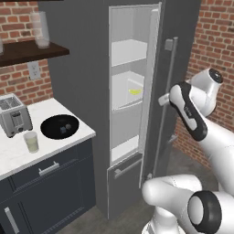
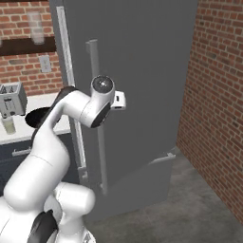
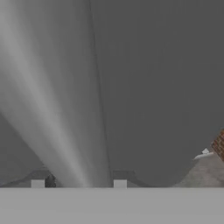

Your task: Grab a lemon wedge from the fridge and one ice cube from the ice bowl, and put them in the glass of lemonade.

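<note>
Jaws either side of fridge (image 1: 82, 55) handle (image 1: 167, 105), grip unclear; arm (image 1: 189, 112) bent, wrist horiz.

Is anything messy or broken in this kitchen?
No spill or damage stands out. The fridge door stands partly open, with the pincer at its bar handle. The lemon wedge lies on a shelf; the ice bowl and glass of lemonade sit upright.

The fridge (image 1: 82, 68) stands with its door ajar; the lemon wedge (image 1: 134, 91) lies on its middle shelf, the gripper (image 1: 163, 99) at its handle
</note>
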Motion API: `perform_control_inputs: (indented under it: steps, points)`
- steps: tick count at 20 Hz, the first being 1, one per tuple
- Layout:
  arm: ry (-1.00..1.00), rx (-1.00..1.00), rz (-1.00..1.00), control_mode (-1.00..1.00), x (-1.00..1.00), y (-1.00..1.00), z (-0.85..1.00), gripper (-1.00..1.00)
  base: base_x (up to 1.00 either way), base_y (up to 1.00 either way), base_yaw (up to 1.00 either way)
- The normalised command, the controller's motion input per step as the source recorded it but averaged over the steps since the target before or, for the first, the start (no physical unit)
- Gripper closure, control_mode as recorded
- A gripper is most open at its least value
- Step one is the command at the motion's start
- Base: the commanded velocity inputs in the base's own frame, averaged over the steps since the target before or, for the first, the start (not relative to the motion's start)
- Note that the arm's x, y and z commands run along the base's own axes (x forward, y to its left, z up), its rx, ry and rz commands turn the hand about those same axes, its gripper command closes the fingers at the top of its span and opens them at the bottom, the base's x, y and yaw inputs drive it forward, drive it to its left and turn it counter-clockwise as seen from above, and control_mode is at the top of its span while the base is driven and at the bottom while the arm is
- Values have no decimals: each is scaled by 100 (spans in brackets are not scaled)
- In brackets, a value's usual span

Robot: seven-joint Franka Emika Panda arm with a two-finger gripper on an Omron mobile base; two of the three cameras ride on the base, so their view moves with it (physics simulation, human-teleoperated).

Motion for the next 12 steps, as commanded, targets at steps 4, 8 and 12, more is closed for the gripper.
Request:
perform_control_inputs:
  steps: [4,8,12]
  points:
    - [0,3,-9,-100,-26,-100,0,100,0,0,0]
    - [4,5,-19,-100,-16,-99,0,100,0,0,0]
    - [12,7,-31,-100,-4,-100,0,100,0,0,0]
